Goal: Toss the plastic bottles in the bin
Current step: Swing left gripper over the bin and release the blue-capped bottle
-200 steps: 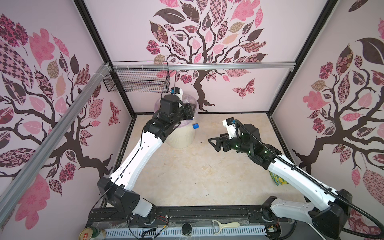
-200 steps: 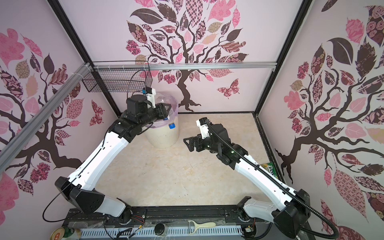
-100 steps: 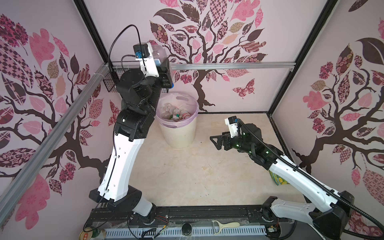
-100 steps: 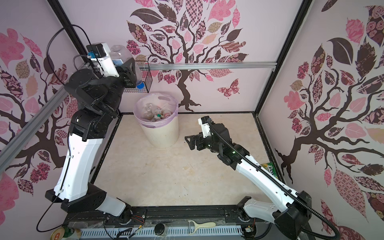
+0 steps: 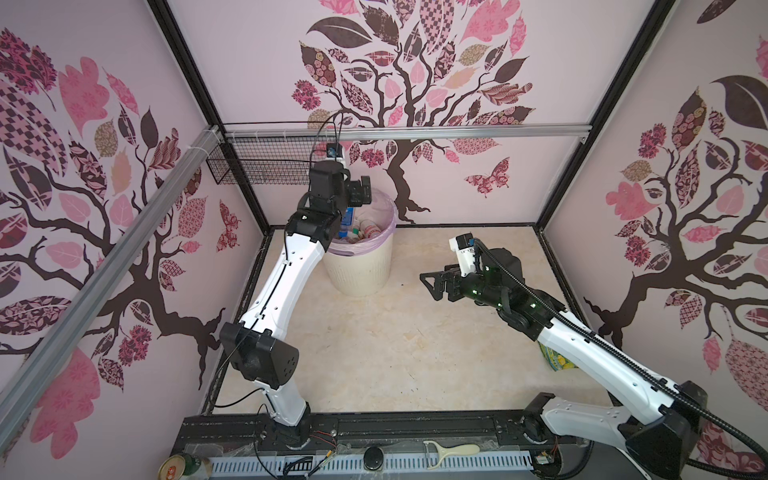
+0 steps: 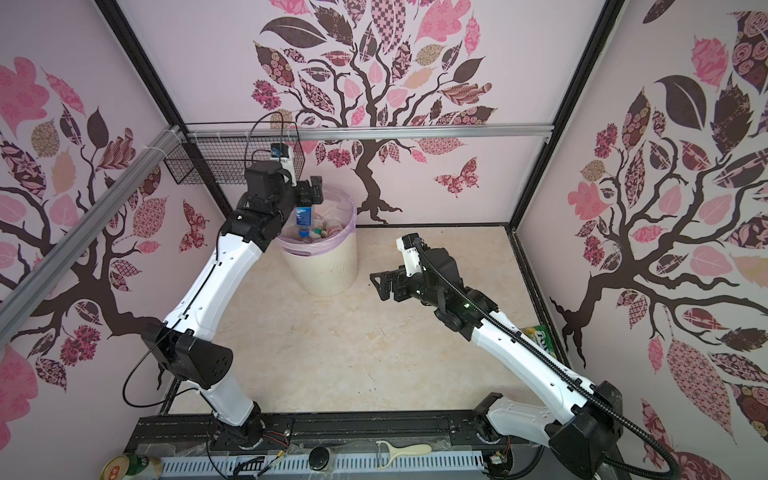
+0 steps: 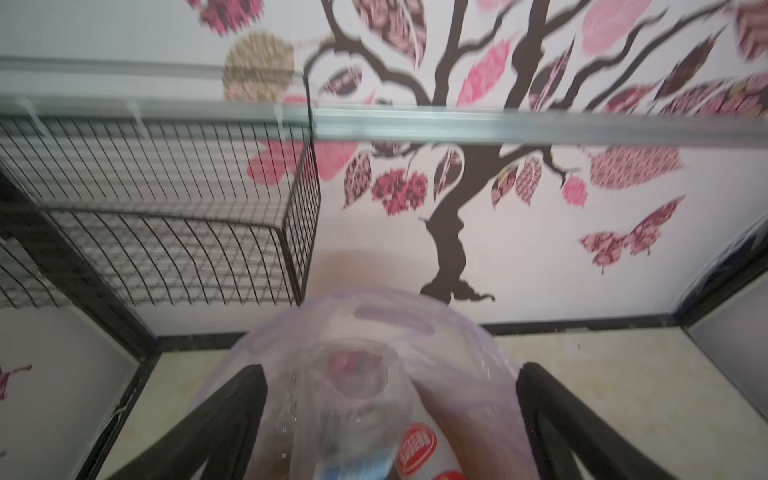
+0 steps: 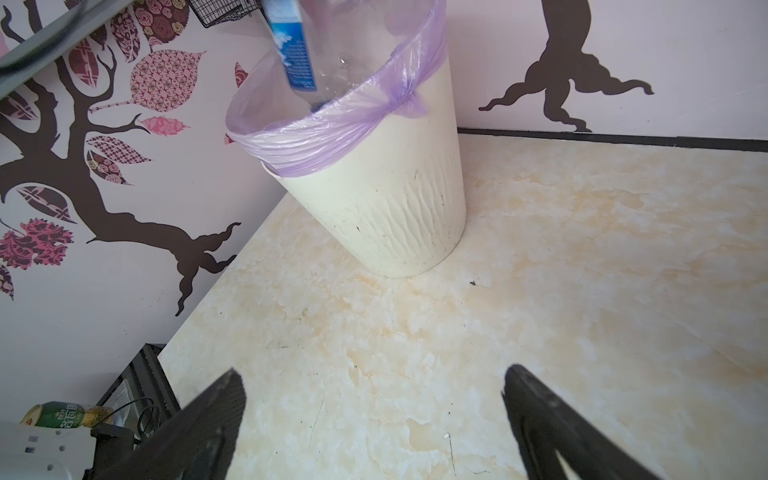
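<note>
- I held the left jaws spread over the bin [image 5: 361, 270] so the bottle [image 6: 304, 215], apparently loose, would fall inside.
- Right jaws stood spread, empty, well clear.

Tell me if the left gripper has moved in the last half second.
Yes: the left gripper dropped from up by the wire basket to just above the bin.

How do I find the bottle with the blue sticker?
Find the cream bin with the lilac bag, near the back wall on the left. At its mouth, under the left arm's open fingers, is a clear bottle. Unlike the bottles lying deeper inside, it is nearly upright and wears a blue label.
</note>
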### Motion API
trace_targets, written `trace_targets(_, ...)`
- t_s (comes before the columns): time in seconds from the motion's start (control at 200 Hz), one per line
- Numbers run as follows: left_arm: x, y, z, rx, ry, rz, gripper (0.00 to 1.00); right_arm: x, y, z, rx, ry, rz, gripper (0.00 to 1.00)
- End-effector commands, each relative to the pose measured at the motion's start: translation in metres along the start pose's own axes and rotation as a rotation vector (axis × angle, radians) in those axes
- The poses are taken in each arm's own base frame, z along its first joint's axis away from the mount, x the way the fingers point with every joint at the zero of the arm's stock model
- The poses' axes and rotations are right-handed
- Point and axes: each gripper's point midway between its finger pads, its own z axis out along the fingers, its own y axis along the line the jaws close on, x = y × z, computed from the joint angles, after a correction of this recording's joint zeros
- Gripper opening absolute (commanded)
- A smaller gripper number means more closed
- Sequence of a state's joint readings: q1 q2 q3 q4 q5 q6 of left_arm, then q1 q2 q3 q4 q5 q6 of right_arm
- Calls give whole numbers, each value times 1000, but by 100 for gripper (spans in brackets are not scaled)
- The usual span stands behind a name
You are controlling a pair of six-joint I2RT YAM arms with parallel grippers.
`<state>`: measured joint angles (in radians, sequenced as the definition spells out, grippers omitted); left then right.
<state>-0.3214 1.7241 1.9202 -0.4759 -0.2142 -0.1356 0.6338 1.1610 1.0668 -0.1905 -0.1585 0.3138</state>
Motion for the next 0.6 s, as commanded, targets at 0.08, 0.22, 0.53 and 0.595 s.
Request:
trace_targets(0.08,-43,3,-55,33,-137,-71,98,4,1,2,-10,-4,9,99)
trace_targets(0.22,-43,7,-65,28,-140,-66,99,1,1,-1,-6,-15,20,100)
trace_targets(0.53,-19,23,-85,-23,-147,-65,98,-2,-2,-11,18,-27,16,100)
trace_targets(0.595,-12,29,-92,-40,-150,-58,98,-1,-4,-11,30,-25,13,100)
